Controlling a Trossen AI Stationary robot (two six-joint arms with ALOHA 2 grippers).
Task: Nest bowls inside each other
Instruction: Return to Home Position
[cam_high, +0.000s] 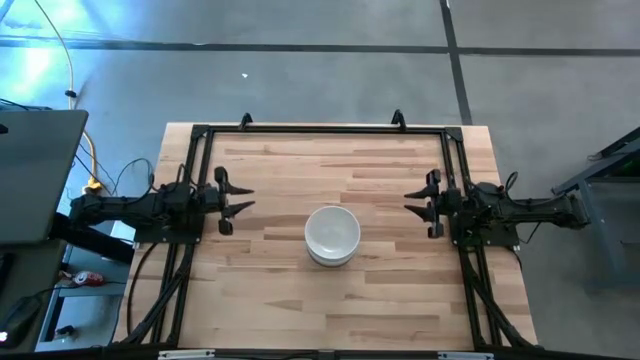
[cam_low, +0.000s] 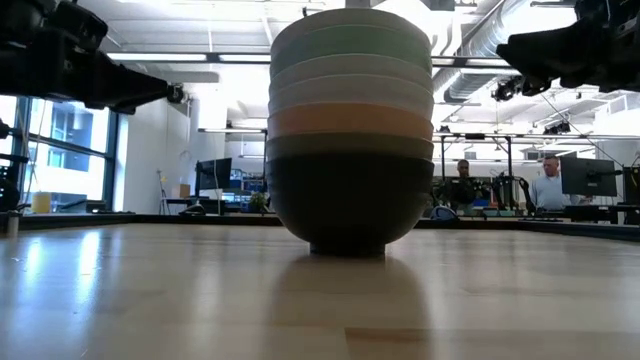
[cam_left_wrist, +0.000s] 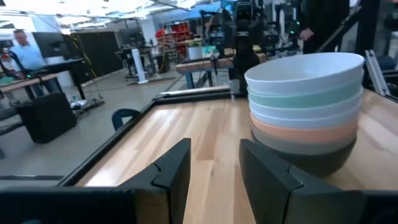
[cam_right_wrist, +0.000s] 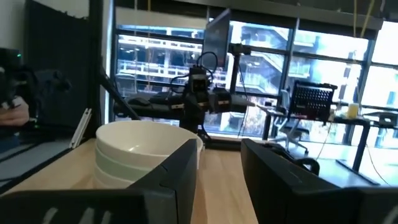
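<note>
The bowls stand nested in one stack (cam_high: 332, 236) at the middle of the table, resting on the black bottom bowl's foot (cam_low: 347, 246). From the bottom up the stack shows black, olive-grey, peach-orange, white, mint green and white on top (cam_left_wrist: 305, 67). It also shows in the right wrist view (cam_right_wrist: 134, 149). My left gripper (cam_high: 243, 196) is open and empty at the table's left side, clear of the stack. My right gripper (cam_high: 412, 201) is open and empty at the right side, also clear.
A black frame (cam_high: 320, 130) runs along the table's far edge and down both sides by the arm bases. Bare wood lies in front of and behind the stack. People are in the room beyond (cam_low: 548, 185).
</note>
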